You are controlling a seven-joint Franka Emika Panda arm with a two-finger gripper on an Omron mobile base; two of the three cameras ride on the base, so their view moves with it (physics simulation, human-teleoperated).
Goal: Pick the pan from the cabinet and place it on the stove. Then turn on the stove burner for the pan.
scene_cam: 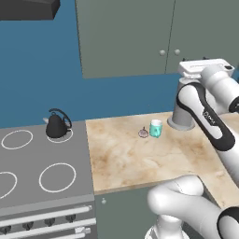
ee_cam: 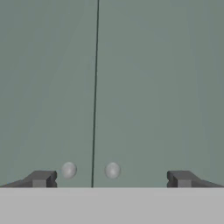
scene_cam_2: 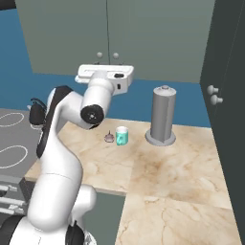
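Observation:
The cabinet [scene_cam: 126, 37] [scene_cam_2: 119, 33] hangs on the blue wall with both flat grey-green doors shut. The pan is hidden. My gripper [ee_cam: 111, 177] is raised in front of the doors [ee_cam: 153, 87] and faces them squarely, open, with nothing between its fingers [ee_cam: 40, 178]. Two small round knobs [ee_cam: 68, 169] [ee_cam: 112, 169] sit low between the finger tips, either side of the door seam. In the base views the white hand [scene_cam: 204, 60] [scene_cam_2: 106, 67] is level with the cabinet's lower edge. The stove [scene_cam: 42, 158] [scene_cam_2: 9, 139] lies to the left, its white rings bare except one.
A black kettle [scene_cam: 57, 125] [scene_cam_2: 34, 115] stands on the stove's back right ring. On the marble counter [scene_cam: 130, 158] are a teal cup [scene_cam: 156, 128] [scene_cam_2: 122, 136], a small round item [scene_cam: 143, 133] and a grey upright cylinder [scene_cam_2: 163, 115]. A tall dark cabinet [scene_cam_2: 229, 95] bounds the right.

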